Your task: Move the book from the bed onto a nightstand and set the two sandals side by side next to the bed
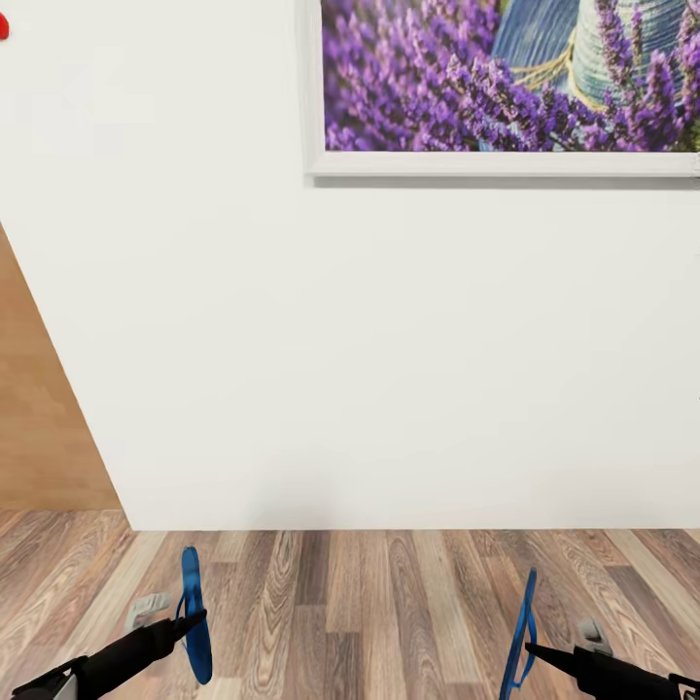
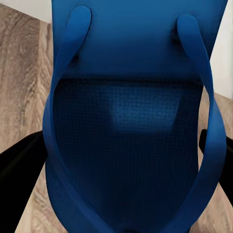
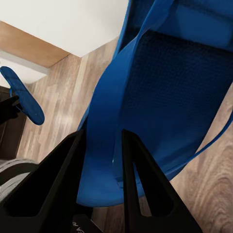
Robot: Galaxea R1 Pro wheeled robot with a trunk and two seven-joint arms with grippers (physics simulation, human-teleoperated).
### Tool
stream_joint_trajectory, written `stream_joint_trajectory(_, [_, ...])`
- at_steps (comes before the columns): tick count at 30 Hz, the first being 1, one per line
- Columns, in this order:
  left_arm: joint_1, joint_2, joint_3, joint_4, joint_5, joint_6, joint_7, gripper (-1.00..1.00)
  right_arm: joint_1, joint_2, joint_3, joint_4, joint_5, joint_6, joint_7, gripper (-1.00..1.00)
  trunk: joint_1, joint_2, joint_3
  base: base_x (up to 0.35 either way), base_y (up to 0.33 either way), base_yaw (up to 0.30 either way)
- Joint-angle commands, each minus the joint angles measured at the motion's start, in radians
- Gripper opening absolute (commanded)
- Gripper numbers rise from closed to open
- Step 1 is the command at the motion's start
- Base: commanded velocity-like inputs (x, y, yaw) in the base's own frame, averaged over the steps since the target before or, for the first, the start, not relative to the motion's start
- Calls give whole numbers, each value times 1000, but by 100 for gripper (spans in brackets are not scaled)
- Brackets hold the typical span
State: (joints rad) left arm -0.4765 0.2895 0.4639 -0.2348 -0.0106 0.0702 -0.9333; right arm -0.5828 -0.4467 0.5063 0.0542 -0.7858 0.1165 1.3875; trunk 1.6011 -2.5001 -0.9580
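Each of my grippers holds one bright blue sandal on edge above the wood floor. In the head view my left gripper (image 1: 187, 622) is shut on the left sandal (image 1: 194, 595), and my right gripper (image 1: 531, 649) is shut on the right sandal (image 1: 523, 612). The left wrist view looks straight onto the left sandal (image 2: 131, 121) and its straps, with a black finger (image 2: 19, 170) at either side. In the right wrist view two black fingers (image 3: 53, 179) pinch the strap of the right sandal (image 3: 170, 92), and the left sandal (image 3: 23, 96) hangs beyond. The book, bed and nightstand are out of view.
A plain white wall (image 1: 389, 340) stands close ahead, with a framed lavender picture (image 1: 506, 78) high on it. A light brown panel (image 1: 39, 418) shows past the wall's left edge. Wood-plank floor (image 1: 369, 603) lies between me and the wall.
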Motion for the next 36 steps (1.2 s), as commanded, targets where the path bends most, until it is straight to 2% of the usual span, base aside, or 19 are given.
stream_joint_trajectory(1, [-1, 0, 4, 0, -2, 7, -5, -100, -1, 0, 9, 3, -10, 12, 7, -100, -1, 0, 3, 0, 0, 0])
stream_joint_trajectory(21, [-1, -1, 4, 1, -2, 7, -4, -100, -1, 0, 9, 3, -10, 13, 7, -100, -74, 133, 66, 0, 0, 0])
stream_joint_trajectory(28, [-1, -22, 3, 10, -4, 6, 18, -100, -2, 0, 9, 4, -10, 12, 6, -100, -101, 182, 88, 0, 0, 0])
stream_joint_trajectory(29, [-1, -30, 1, 18, -9, 6, 37, -100, -1, 0, 9, 7, -10, 12, 3, -100, -105, 189, 91, 0, 0, 0])
stream_joint_trajectory(30, [-1, -46, -9, 32, -37, 4, 90, -100, -1, 8, 9, 15, -10, 12, -21, -100, -109, 196, 95, 0, 0, 0])
stream_joint_trajectory(31, [-1, -63, -15, 38, -68, 4, 132, -100, -1, 29, 9, 19, -10, 12, -58, -100, -112, 203, 98, 0, 0, 0])
stream_joint_trajectory(33, [-1, -91, -18, 58, -117, 2, 175, -100, 1, 67, 9, 22, -10, 9, -112, -100, -120, 217, 104, 0, 0, 0])
stream_joint_trajectory(36, [-1, -114, -20, 127, -189, -32, 228, -100, 1, 112, 9, 24, -9, -37, -153, -100, -132, 238, 113, 0, 0, 0])
